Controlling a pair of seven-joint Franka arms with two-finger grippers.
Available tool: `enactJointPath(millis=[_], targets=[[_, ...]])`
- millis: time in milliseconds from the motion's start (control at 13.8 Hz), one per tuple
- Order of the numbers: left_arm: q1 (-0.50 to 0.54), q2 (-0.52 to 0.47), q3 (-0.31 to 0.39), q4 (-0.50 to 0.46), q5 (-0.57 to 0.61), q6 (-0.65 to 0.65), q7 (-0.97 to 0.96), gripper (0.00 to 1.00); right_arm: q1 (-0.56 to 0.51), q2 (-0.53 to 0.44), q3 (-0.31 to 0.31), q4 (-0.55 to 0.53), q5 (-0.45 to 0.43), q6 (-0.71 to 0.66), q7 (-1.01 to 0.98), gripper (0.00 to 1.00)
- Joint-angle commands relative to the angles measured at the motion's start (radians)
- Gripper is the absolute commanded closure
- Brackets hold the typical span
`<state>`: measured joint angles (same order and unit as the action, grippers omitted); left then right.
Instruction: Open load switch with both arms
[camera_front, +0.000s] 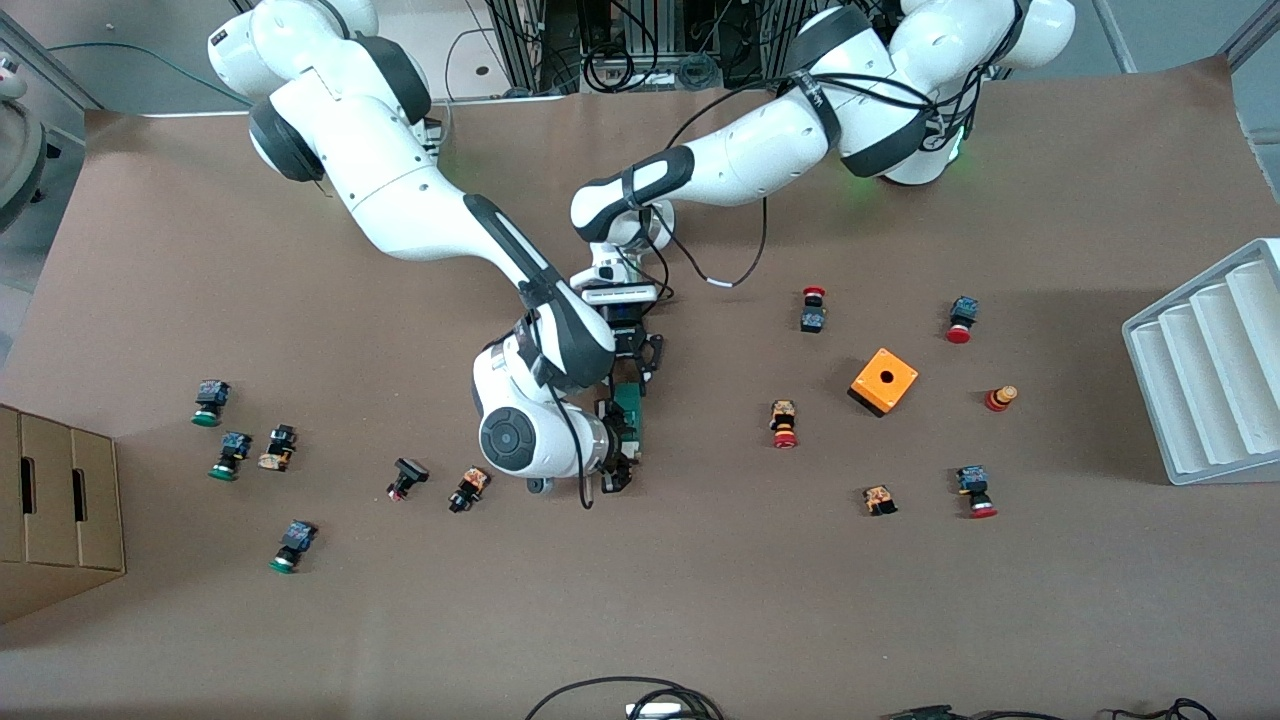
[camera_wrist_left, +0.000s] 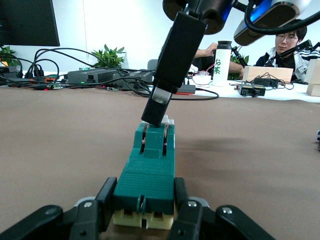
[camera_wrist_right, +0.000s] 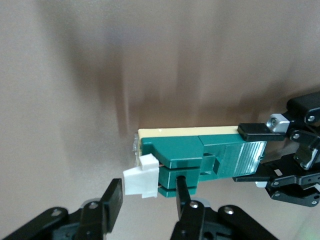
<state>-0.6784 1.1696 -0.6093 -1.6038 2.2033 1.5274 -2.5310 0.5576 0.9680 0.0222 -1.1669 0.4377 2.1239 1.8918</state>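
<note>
Switch: load switch (camera_front: 629, 412) is held above the brown worktop (camera_front: 700, 600) near the middle, white piece (camera_wrist_right: 140, 181) at the end nearer the front camera.
Left tool: left tool (camera_wrist_left: 145, 212) is clamped on the load switch's end away from the white piece, a finger (camera_wrist_left: 102, 202) pressed to each side of the green body.
Right tool: right tool (camera_wrist_right: 147, 205) sits at the white-piece end, jaws apart, one finger (camera_wrist_right: 184, 197) touching the green body beside the white piece, the other clear of it.
Neighbours: orange box (camera_front: 884, 381) toward the left arm's end; small red- and green-capped buttons scattered around.
</note>
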Motion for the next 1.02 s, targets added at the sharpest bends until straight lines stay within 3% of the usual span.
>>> enactJointPath(millis=[0, 291, 945], targets=[[-0.013, 0.028, -0.001, 0.03, 0.012, 0.016, -0.008, 0.48, 0.007, 0.004, -0.01, 0.006, 0.012, -0.012, 0.016, 0.5], [-0.013, 0.028, -0.001, 0.03, 0.012, 0.016, -0.008, 0.47, 0.016, 0.008, -0.01, 0.001, 0.012, -0.004, 0.033, 0.58], [-0.013, 0.028, -0.001, 0.03, 0.012, 0.016, -0.008, 0.45, 0.013, -0.038, -0.01, -0.052, 0.013, -0.013, 0.029, 0.59]])
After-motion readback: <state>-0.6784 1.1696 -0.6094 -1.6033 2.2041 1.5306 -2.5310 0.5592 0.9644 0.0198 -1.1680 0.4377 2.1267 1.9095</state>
